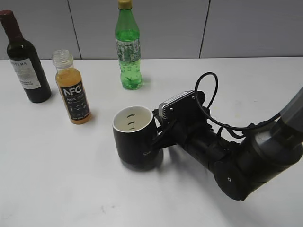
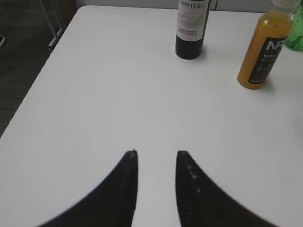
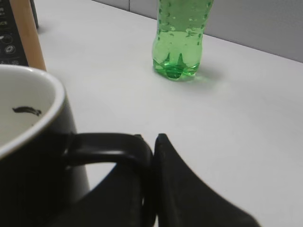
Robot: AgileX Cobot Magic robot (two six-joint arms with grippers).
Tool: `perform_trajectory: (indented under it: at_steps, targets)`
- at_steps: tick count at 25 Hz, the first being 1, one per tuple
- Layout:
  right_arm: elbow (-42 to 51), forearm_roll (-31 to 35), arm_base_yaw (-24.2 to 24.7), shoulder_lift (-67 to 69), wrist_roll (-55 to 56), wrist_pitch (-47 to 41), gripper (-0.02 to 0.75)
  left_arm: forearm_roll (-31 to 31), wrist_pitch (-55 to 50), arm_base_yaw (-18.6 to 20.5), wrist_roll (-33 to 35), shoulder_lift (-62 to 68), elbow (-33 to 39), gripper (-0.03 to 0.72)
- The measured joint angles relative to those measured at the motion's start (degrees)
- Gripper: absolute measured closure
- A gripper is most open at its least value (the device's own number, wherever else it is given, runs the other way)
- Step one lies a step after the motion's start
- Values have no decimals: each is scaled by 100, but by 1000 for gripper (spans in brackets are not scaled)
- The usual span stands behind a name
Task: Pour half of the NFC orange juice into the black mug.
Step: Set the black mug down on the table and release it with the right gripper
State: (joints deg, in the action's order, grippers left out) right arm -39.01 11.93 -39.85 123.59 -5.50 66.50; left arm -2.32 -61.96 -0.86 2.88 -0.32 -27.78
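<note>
The NFC orange juice (image 1: pixel 72 90) stands uncapped on the white table, left of centre, and shows in the left wrist view (image 2: pixel 263 47) at top right. The black mug (image 1: pixel 134 137) with white interior stands in the middle. My right gripper (image 1: pixel 158 135) is shut on the mug's loop handle (image 3: pixel 111 144), with the mug (image 3: pixel 28 142) at the left of the right wrist view. My left gripper (image 2: pixel 156 156) is open and empty above bare table, well short of the juice bottle; the left arm is out of the exterior view.
A dark wine bottle (image 1: pixel 26 61) stands at the back left, also in the left wrist view (image 2: pixel 191 28). A tall green soda bottle (image 1: pixel 128 47) stands at the back centre, also in the right wrist view (image 3: pixel 180 40). The table's left edge (image 2: pixel 42 71) drops to the floor.
</note>
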Motion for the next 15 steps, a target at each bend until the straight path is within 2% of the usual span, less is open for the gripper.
perform_trajectory:
  at_steps: [15]
  targets:
    - [-5,22,-1,141,168,51,710,0,0,0,0,0,0,467]
